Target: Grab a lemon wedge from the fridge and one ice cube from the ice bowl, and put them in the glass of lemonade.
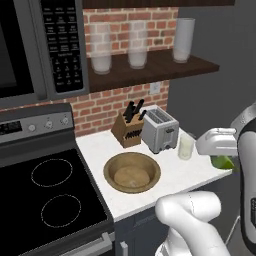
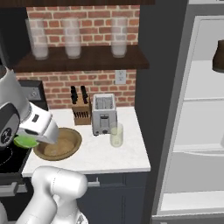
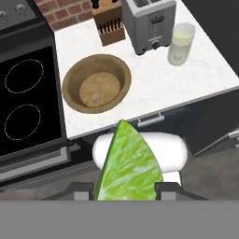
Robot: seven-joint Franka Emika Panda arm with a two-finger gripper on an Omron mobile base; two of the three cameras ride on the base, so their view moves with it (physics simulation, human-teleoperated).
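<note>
Arm raised and bent at the elbow, forearm reaching across in front of the base, hand pointing down. Gripper (image 3: 125, 189) jaws part-closed, clamped on a green wedge (image 3: 127, 168) that stands between the fingertips (image 3: 79, 192).

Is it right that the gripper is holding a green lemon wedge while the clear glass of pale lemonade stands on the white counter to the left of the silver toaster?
Not quite. The glass of lemonade stands to the right of the silver toaster, as the hand view shows. The rest holds: the gripper grips the green lemon wedge, and the glass is on the white counter.
</note>
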